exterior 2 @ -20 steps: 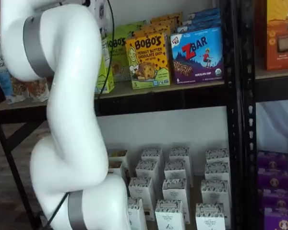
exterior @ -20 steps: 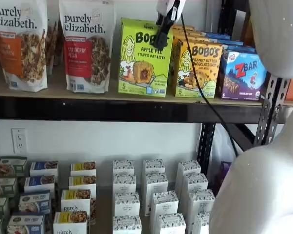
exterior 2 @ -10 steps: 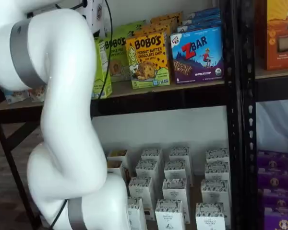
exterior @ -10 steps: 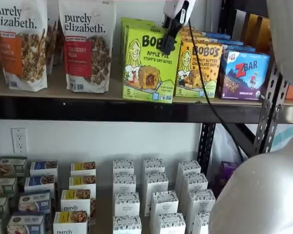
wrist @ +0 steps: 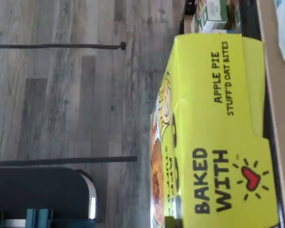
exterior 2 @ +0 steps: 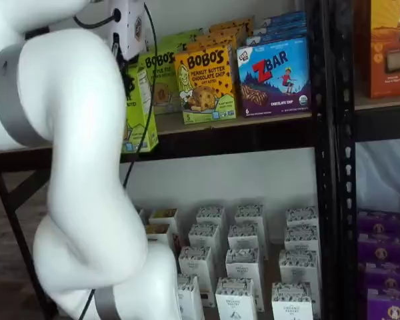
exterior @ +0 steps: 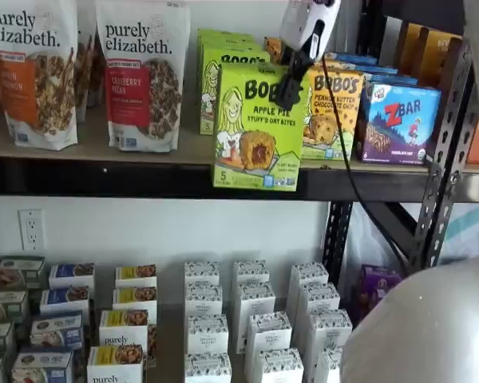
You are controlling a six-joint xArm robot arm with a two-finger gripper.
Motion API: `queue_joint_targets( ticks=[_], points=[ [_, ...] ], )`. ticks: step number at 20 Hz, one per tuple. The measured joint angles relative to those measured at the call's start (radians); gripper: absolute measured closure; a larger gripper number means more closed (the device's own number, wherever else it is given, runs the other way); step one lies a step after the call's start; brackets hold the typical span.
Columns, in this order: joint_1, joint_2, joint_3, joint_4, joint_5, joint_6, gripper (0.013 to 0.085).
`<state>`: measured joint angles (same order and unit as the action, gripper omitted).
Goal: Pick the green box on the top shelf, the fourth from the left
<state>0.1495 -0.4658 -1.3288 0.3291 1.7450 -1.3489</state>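
Observation:
The green box (exterior: 258, 128), a lime-green Bobo's Apple Pie carton, hangs in front of the top shelf (exterior: 144, 177), its lower edge in front of the black front beam. My gripper (exterior: 291, 70) is shut on the green box at its top right corner; the white body rises above it. In a shelf view the box shows side-on (exterior 2: 139, 110) beside my white arm. The wrist view shows the box's top flap (wrist: 218, 137) close up, marked "BAKED WITH". More green Bobo's boxes (exterior: 227, 56) stand behind on the shelf.
Two purely elizabeth bags (exterior: 142, 72) stand left of the gap. The orange-yellow Bobo's peanut butter box (exterior: 334, 112) and blue ZBar box (exterior: 399, 121) stand to the right. Small white cartons (exterior: 251, 319) fill the lower level. My arm (exterior 2: 80, 187) fills the left of a shelf view.
The green box has come forward off the shelf with my gripper, and now sits lower and further right, past the front beam. The boxes behind it are uncovered.

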Motion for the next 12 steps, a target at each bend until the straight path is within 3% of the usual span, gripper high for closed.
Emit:
queue_joint_targets(
  ticks=[12],
  points=[
    [-0.041, -0.120, 0.153, -0.006, 0.006, -0.049, 0.0690]
  ],
)
